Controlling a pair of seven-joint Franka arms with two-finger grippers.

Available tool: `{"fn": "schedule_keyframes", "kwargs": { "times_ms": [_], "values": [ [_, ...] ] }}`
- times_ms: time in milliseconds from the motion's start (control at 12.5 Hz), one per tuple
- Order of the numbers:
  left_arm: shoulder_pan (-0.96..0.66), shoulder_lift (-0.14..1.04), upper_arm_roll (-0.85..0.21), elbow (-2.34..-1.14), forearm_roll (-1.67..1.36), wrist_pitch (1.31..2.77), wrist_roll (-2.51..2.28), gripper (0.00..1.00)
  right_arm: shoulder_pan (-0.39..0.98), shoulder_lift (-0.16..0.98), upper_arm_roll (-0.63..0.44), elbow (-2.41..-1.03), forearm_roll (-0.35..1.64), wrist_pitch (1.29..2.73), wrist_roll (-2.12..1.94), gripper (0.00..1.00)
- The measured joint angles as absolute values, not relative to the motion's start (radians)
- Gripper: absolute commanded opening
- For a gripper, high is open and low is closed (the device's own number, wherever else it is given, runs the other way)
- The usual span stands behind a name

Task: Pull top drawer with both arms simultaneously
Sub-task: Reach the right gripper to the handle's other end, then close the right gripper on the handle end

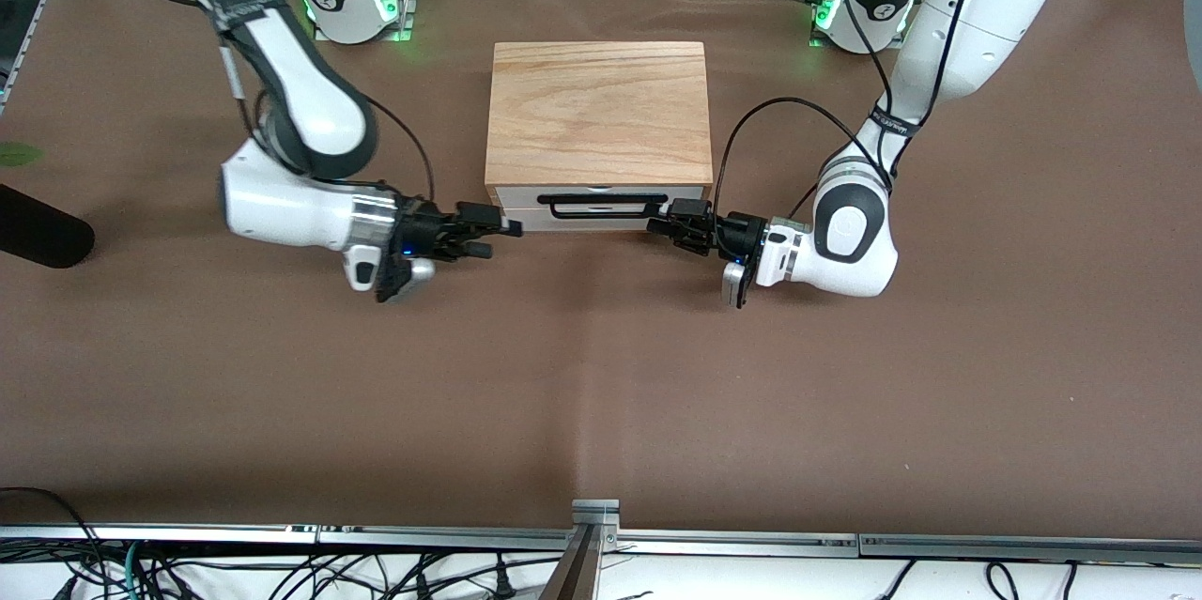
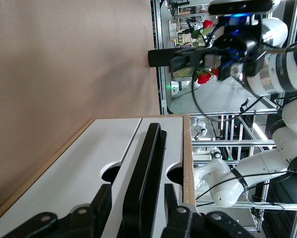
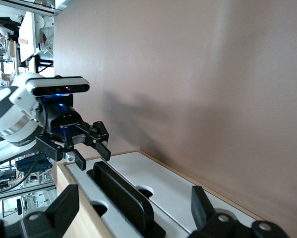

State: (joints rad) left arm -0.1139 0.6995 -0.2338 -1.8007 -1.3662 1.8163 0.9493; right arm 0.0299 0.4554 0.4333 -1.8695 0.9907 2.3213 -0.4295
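The top drawer [image 1: 601,206] sat shut in the chest [image 1: 599,112] at mid-table. The left gripper [image 1: 678,229] and right gripper [image 1: 488,229] were held open at opposite ends of its handle [image 1: 601,207], nothing clasped. The approach seemed underway; closing, then an even pull, would be called for.

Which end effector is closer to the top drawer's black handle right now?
Left. The left end effector is open and straddles one end of the handle. The right end effector, also open, sits just short of the handle's other end.
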Motion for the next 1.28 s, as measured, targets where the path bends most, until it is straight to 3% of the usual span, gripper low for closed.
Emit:
{"fn": "schedule_keyframes", "kwargs": {
  "times_ms": [160,401,642,1283],
  "values": [
    [-0.115,0.699,-0.234,-1.801,-1.366,1.816,0.950,0.41,0.069,0.490,0.462,-1.876,1.022,2.403,-0.430,0.97],
    [-0.116,0.700,-0.235,-1.801,-1.366,1.826,0.951,0.30,0.090,0.507,0.480,-1.923,1.104,2.457,-0.464,0.82],
    [-0.123,0.702,-0.235,-1.801,-1.366,1.832,0.951,0.08,0.091,0.508,0.481,-1.970,1.226,2.461,-0.567,0.71],
    [-0.126,0.705,-0.235,-1.801,-1.370,1.836,0.968,0.08,0.091,0.506,0.489,-1.992,1.311,2.461,-0.588,0.54]
  ]
}}
